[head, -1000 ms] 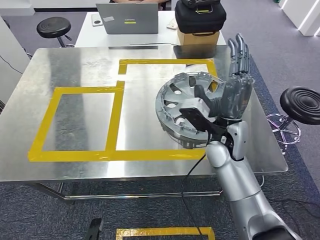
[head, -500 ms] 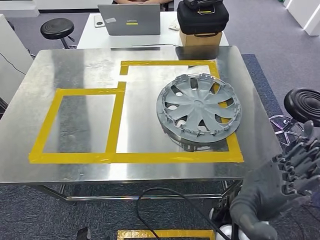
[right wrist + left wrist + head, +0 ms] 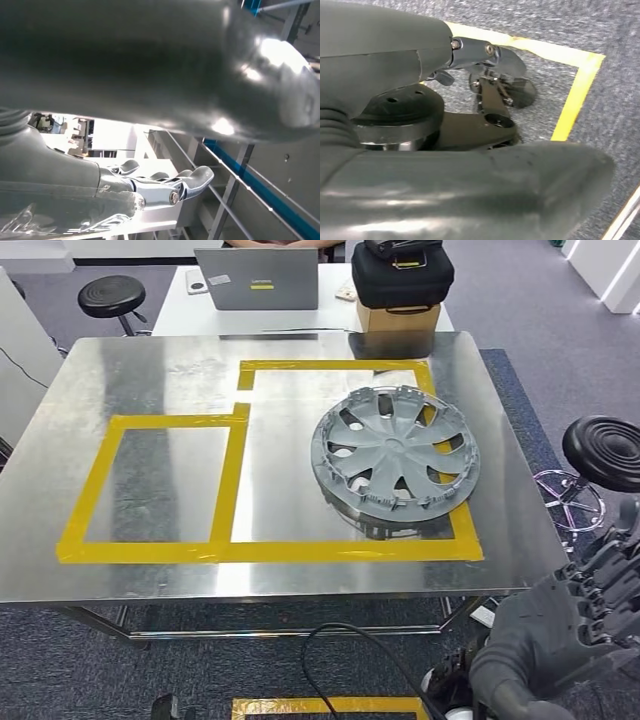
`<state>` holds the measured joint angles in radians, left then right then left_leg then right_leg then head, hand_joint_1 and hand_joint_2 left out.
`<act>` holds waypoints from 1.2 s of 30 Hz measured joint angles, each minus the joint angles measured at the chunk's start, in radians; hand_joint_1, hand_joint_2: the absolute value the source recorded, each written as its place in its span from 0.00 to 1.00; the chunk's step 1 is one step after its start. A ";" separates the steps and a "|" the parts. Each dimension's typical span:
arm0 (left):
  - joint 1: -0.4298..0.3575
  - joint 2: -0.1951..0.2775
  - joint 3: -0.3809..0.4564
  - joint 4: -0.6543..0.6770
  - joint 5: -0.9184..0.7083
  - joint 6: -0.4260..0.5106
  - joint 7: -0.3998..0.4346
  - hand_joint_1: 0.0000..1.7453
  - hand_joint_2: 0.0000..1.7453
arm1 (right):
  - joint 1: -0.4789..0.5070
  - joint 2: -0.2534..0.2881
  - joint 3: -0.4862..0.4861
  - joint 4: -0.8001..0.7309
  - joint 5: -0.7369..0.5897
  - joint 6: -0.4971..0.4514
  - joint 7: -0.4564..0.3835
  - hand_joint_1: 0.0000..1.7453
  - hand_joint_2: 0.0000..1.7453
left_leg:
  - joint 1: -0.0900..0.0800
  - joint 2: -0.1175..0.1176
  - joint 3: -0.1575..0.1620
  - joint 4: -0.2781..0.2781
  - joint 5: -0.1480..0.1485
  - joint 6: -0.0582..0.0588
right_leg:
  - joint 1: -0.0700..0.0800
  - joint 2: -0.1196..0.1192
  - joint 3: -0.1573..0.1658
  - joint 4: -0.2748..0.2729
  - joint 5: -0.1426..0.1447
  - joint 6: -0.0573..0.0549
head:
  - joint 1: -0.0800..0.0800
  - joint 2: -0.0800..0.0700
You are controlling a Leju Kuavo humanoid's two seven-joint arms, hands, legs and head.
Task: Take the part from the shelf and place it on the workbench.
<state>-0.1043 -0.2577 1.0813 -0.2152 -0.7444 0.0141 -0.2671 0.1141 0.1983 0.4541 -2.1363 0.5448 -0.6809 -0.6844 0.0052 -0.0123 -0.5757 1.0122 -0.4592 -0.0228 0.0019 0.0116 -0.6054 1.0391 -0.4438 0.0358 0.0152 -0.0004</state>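
Note:
The part, a grey hubcap [image 3: 395,458], lies flat on the metal workbench [image 3: 151,370], inside the right-hand yellow tape rectangle [image 3: 340,550] and overlapping its right strip. My right hand [image 3: 562,625] hangs below and to the right of the bench's front corner, well apart from the hubcap; its fingers [image 3: 170,187] are loosely spread and hold nothing. In the left wrist view my left hand [image 3: 388,55] hangs over the grey carpet with its thumb [image 3: 471,190] apart from the fingers and nothing in it.
A second yellow tape rectangle [image 3: 90,490] marks the bench's left half. Behind the bench a white table carries a laptop [image 3: 256,278] and a black bag [image 3: 402,275] on a cardboard box. Black stools stand at the right [image 3: 607,450] and back left [image 3: 112,295]. A black cable [image 3: 355,640] loops below the front edge.
My right hand has let go of the hubcap, pulled back and dropped below the bench's right front corner. The hubcap stays where it was set.

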 joint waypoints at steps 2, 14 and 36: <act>0.002 0.000 0.002 0.000 0.000 -0.002 0.009 0.00 1.00 | 0.001 -0.001 0.000 0.000 -0.001 0.000 0.000 0.00 0.00 | 0.001 0.001 -0.002 -0.001 0.009 0.013 | -0.002 -0.001 -0.002 0.001 -0.002 0.010 | 0.000 0.000; 0.003 -0.001 0.003 0.000 -0.005 -0.011 0.018 0.00 1.00 | 0.012 -0.006 0.000 0.013 -0.016 0.000 -0.007 0.00 0.00 | 0.001 0.003 -0.039 -0.003 0.052 0.009 | -0.006 0.001 0.093 -0.009 -0.068 0.022 | 0.007 0.000; 0.001 -0.004 0.003 0.000 -0.012 -0.005 0.018 0.00 1.00 | 0.025 -0.014 0.001 0.035 -0.030 0.000 -0.012 0.00 0.00 | -0.003 0.008 0.057 -0.039 -0.010 0.034 | -0.006 -0.007 -0.092 0.114 -0.058 0.023 | 0.005 0.000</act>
<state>-0.1033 -0.2621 1.0845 -0.2152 -0.7564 0.0087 -0.2495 0.1395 0.1838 0.4547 -2.1015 0.5144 -0.6808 -0.6962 0.0022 -0.0038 -0.5188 0.9729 -0.4691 0.0111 -0.0037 0.0044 -0.6977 1.1533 -0.5023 0.0593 0.0204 -0.0004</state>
